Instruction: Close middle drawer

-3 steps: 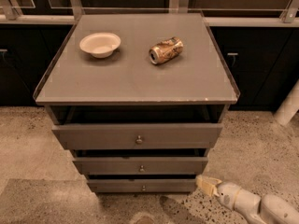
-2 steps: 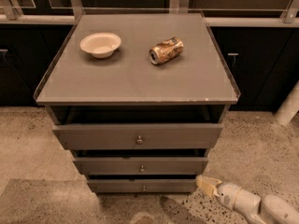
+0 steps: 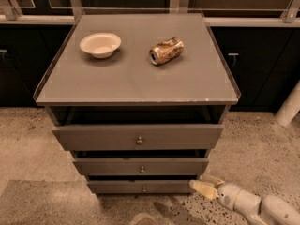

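A grey-brown cabinet has three drawers, each pulled out a little. The middle drawer (image 3: 112, 166) has a small round metal knob (image 3: 142, 169) and juts forward under the taller top drawer (image 3: 103, 137). The thin bottom drawer (image 3: 117, 187) sits below it. My gripper (image 3: 200, 186), with cream tips on a white arm (image 3: 253, 205), is low at the right, beside the bottom drawer's right end and just below the middle drawer's right corner. It holds nothing that I can see.
On the cabinet top (image 3: 136, 78) stand a white bowl (image 3: 100, 44) and a crushed can lying on its side (image 3: 166, 50). Dark cabinets run behind. A white post (image 3: 289, 106) stands at the right. The floor is speckled concrete.
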